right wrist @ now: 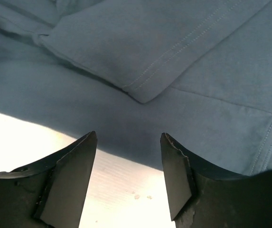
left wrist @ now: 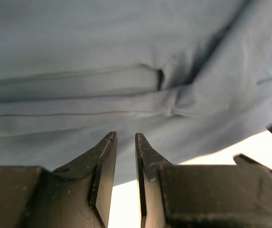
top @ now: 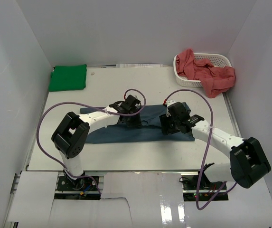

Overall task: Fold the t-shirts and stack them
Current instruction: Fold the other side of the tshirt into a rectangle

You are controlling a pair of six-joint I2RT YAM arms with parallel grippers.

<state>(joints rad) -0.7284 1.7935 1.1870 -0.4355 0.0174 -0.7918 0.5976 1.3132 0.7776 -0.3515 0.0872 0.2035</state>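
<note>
The slate blue t-shirt (top: 143,129) lies in a long, partly folded band across the middle of the table. My left gripper (top: 131,121) hovers low over its middle. In the left wrist view the left gripper (left wrist: 126,135) has its jaws a narrow gap apart with nothing between them, and creased blue cloth (left wrist: 126,57) lies just ahead. My right gripper (top: 170,125) is at the shirt's right end. In the right wrist view it (right wrist: 128,134) stands open and empty, just short of the shirt's near edge, with a folded sleeve hem (right wrist: 145,90) beyond.
A bright green t-shirt (top: 68,77) lies folded at the back left corner. A white perforated basket (top: 221,58) at the back right holds salmon red t-shirts (top: 211,76) that spill over its rim. White walls enclose the table (top: 140,85).
</note>
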